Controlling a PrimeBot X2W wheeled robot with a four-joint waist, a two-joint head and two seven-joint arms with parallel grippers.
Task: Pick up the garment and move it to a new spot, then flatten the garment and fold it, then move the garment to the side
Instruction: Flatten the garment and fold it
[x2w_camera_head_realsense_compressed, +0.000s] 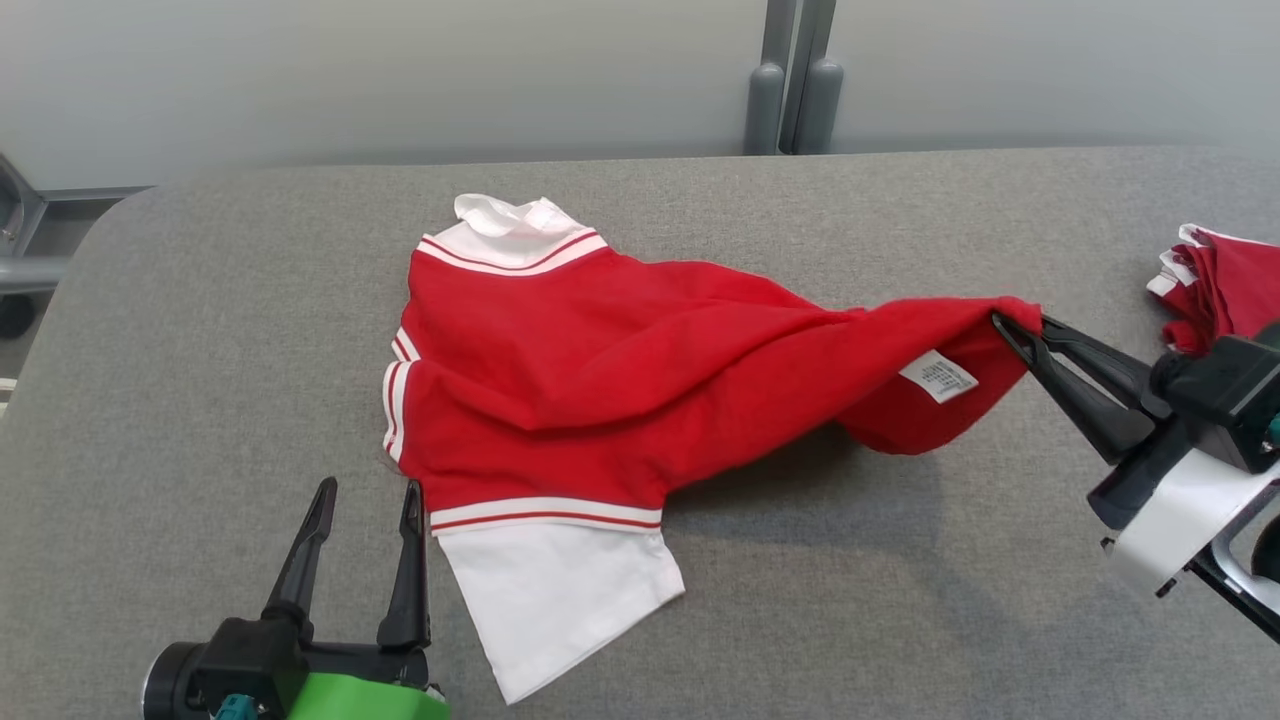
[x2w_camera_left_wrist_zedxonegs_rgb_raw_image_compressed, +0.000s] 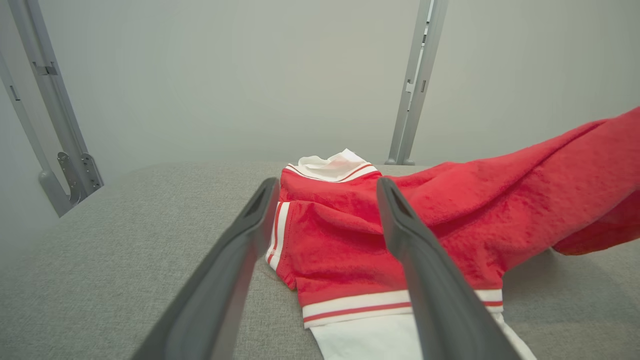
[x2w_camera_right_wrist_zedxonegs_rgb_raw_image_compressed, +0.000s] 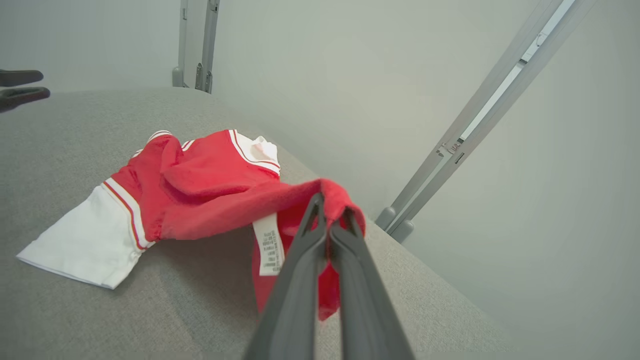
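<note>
looks like flatten step. clamped on garment (x2w_camera_head_realsense_compressed: 600, 370) edge with right gripper (x2w_camera_head_realsense_compressed: 1003, 324), lifted at table (x2w_camera_head_realsense_compressed: 200, 400) right; rest lying mid-table. left gripper (x2w_camera_head_realsense_compressed: 370, 487): wide, empty, beside white sleeve (x2w_camera_head_realsense_compressed: 560, 590). next: likely lay lifted end down, release.

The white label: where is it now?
In the head view, the label hangs on the lifted right end of the garment, left of the right gripper.

Fig. 1. Before me lies a grey fabric-covered table (x2w_camera_head_realsense_compressed: 200, 420), its far-left corner rounded. Behind it I see a plain pale grey wall (x2w_camera_head_realsense_compressed: 400, 70), evenly lit. Paired grey metal uprights (x2w_camera_head_realsense_compressed: 820, 100) stand at the far edge, and a slanted rail (x2w_camera_left_wrist_zedxonegs_rgb_raw_image_compressed: 57, 100) stands off the left side.
</note>
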